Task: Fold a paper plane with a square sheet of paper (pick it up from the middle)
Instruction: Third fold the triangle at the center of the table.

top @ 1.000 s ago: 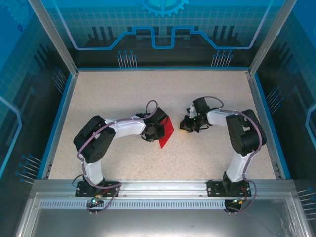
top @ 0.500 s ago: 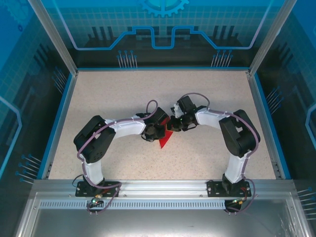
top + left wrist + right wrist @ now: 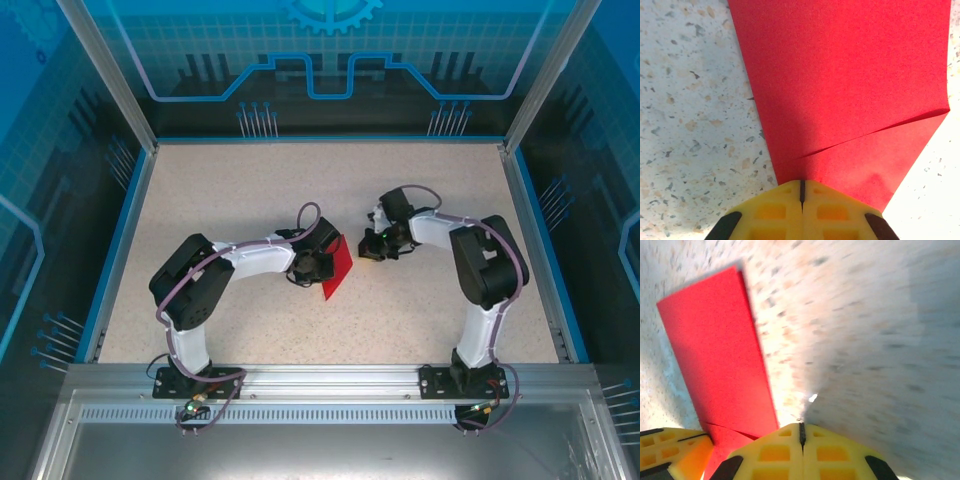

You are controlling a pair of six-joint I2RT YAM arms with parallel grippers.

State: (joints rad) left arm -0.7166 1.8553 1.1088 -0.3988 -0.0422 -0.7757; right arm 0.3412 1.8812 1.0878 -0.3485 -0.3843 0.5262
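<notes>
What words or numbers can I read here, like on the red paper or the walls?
None: there is no text to read anywhere.
The red paper is plain, with no writing or marks.
The blue back wall has a gear drawing and lines, but no letters or numbers.

— Bright overhead light, isn't it? From above, the table [image 3: 250, 190] is evenly lit and sharp, with only soft, short shadows under the arms [image 3: 250, 260].
— Yes, though the blue walls [image 3: 40, 150] look dim and carry faint reflections.
— The left wrist camera is crisp. The speckles are clear, a darker shade lies across the sheet of paper [image 3: 840, 75] just ahead of the jaws, and the table at lower right is blown out white.
— The right wrist one is worse. The table smears into streaks on the right, hot glare sits by the jaws, and the sheet's edge is soft.
</notes>
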